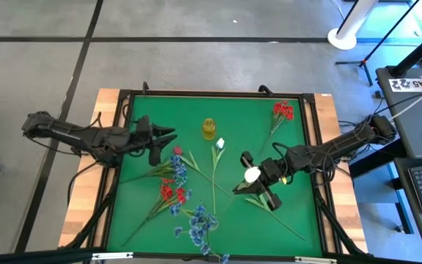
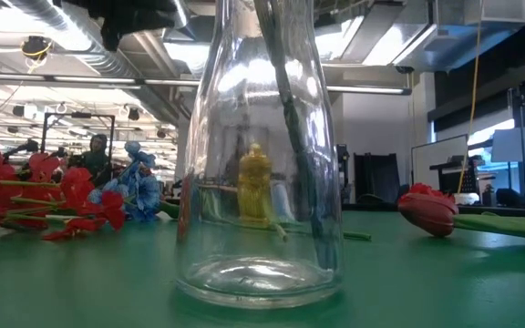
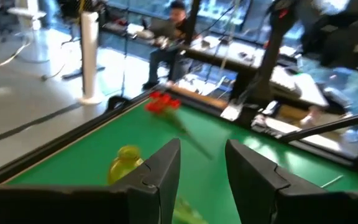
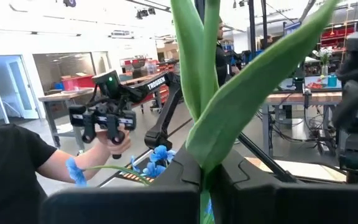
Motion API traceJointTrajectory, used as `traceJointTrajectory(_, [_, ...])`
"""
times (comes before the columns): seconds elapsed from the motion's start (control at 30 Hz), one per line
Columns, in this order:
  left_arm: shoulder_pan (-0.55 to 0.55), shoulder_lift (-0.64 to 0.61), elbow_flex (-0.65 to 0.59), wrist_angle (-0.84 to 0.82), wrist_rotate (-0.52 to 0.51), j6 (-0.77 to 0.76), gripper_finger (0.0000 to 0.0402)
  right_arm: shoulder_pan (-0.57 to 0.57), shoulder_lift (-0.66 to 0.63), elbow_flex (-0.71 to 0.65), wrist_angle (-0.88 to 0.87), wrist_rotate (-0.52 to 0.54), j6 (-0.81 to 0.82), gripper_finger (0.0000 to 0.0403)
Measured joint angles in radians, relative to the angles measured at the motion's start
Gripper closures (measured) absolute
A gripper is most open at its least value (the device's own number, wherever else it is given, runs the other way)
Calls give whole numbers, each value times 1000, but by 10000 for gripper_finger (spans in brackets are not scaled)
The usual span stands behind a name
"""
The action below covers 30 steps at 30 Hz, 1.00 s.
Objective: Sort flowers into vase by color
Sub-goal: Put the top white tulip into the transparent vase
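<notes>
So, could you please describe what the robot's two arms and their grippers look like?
Both arms are dark, nearly black, built of slim jointed segments with black cables trailing along them. The left gripper ends in two flat, angular black fingers with squared tips. The right gripper has the same blocky black fingers, and it holds a white tulip. No markings are legible on either arm.

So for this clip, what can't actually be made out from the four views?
- High view: the clear vase is hard to make out by the blue flowers.
- Low view: the clear vase fills the frame; its mouth and both grippers are cut off at the top edge.
- Right wrist view: green leaves block the table, and the held flower's head is cut off above.
- Left wrist view: the red flower is blurred.
</notes>
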Motion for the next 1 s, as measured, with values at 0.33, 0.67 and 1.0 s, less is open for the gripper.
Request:
traceJointTrajectory(0.33, [33, 0, -1, -59, 33, -39, 278, 1, 87, 2, 59, -15, 2, 398])
traceJointTrajectory(0.67, [10, 1, -1, -54, 39, -39, 278, -1, 110, 2, -48, -15, -15, 386])
traceJointTrajectory(1.0, [16, 1, -1, -2, 39, -12, 278, -1, 110, 2, -42, 3, -47, 282])
